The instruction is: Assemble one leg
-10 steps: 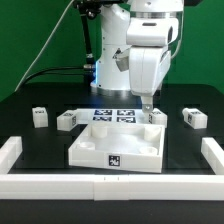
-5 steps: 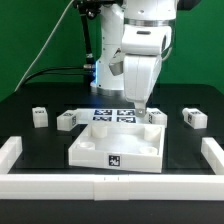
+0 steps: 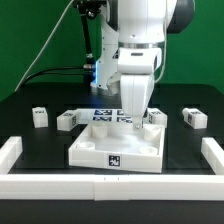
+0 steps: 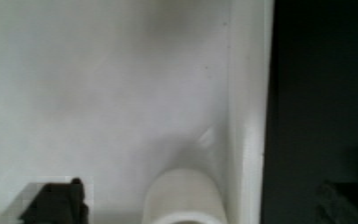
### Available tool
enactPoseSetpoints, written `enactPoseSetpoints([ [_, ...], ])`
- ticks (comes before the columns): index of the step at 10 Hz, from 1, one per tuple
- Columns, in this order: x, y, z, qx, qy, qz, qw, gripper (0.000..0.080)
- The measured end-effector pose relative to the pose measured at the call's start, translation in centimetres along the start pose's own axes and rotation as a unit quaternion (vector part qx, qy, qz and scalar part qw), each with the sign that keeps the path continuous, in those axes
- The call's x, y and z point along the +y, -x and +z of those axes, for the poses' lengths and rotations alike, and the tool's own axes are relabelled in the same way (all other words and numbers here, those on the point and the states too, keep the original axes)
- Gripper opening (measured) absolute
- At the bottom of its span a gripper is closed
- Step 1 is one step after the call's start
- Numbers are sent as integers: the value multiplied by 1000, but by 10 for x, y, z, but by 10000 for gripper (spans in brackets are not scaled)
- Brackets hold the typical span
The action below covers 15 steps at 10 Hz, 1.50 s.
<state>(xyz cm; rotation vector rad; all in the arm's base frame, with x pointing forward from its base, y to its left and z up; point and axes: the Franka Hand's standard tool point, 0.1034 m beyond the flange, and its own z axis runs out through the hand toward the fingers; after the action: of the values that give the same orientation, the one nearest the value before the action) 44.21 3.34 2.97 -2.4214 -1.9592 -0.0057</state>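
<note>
The large white square top [image 3: 116, 146] lies in the middle of the black table. Three small white legs stand behind it: two at the exterior view's left [image 3: 38, 117] [image 3: 67, 121] and one at the right [image 3: 193, 118]. A further leg [image 3: 154, 118] shows just beside the arm. My gripper [image 3: 133, 122] hangs low over the top's back edge. In the wrist view the gripper [image 4: 202, 205] is open and holds nothing. Its dark fingertips [image 4: 55, 203] stand either side of the top's wall and a round corner socket [image 4: 185, 200].
The marker board [image 3: 108, 115] lies behind the top, partly hidden by the arm. Low white rails border the table at the exterior view's left [image 3: 10, 150], right [image 3: 213, 152] and front [image 3: 110, 186]. Cables hang at the back left.
The arm has moved toward the exterior view's left and a little lower, along the top's back edge. The jaws stay open and the legs have not moved.
</note>
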Motion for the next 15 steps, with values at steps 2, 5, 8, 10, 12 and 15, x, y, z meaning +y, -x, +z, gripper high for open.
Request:
enactPoseSetpoints([
  [2,-2,3,6,0,-2,2,1000,650],
  [5,-7,11,18,-2,-14,10,1000,650],
  [8,-7,12,18,-3,-15,12,1000,650],
  [10,-7,13,18,-3,-15,12,1000,554],
  [12,-7,13,18,-3,-15,12,1000,405],
  [15,-6,12,18,-2,-13,12,1000,63],
])
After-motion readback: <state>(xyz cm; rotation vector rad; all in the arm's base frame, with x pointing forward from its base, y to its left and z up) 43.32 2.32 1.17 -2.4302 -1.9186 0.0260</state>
